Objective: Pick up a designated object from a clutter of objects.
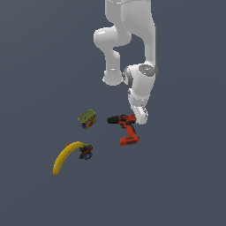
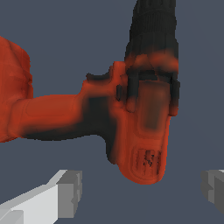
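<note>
The white arm (image 1: 132, 48) is seen descending from the top of the exterior view, its wrist bent down over the clutter. The gripper (image 1: 141, 115) is positioned right at the rear of the drill (image 1: 126, 128) body — contact cannot be confirmed from this view. In the wrist view the drill (image 2: 131, 118) fills most of the frame, and the two grey fingertips (image 2: 68, 192) are seen spread wide apart, one on each side of the motor housing's rear end, with nothing clamped between them.

The red-orange drill is laid on its side on the grey floor (image 1: 185, 185), black chuck pointed to the exterior view's left, battery base angled toward the camera.

The yellow banana (image 1: 65, 156) is curved well apart, to the exterior view's lower left. The olive-green box (image 1: 87, 118) is placed near the chuck tip, not touching it. A tiny dark multicoloured item (image 1: 86, 152) is found just beside the banana's upper end — touching or not cannot be told.
</note>
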Action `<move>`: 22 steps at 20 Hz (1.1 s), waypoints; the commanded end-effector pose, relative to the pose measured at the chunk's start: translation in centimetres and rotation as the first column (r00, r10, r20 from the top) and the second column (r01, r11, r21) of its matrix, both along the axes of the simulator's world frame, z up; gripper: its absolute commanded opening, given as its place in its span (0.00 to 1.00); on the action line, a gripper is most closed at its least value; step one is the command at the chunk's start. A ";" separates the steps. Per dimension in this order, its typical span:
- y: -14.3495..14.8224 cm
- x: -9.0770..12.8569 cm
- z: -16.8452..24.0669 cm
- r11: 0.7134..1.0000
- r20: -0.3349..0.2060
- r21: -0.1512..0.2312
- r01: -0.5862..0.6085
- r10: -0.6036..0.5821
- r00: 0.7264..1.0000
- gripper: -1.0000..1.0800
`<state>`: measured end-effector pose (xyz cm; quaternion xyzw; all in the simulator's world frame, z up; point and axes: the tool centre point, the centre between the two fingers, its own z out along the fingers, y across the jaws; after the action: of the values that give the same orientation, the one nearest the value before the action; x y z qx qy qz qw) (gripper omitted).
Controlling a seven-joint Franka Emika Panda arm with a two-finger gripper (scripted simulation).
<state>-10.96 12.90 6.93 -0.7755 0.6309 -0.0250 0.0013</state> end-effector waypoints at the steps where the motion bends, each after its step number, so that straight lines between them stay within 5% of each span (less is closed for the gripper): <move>1: 0.0 -0.3 -0.3 0.999 0.006 -0.002 0.033 -0.033 0.999 1.00; 22: -0.1 -0.7 -3.2 0.997 0.013 -0.005 0.079 -0.079 0.997 1.00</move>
<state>-11.71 12.83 4.14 -0.7498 0.6609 -0.0316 0.0022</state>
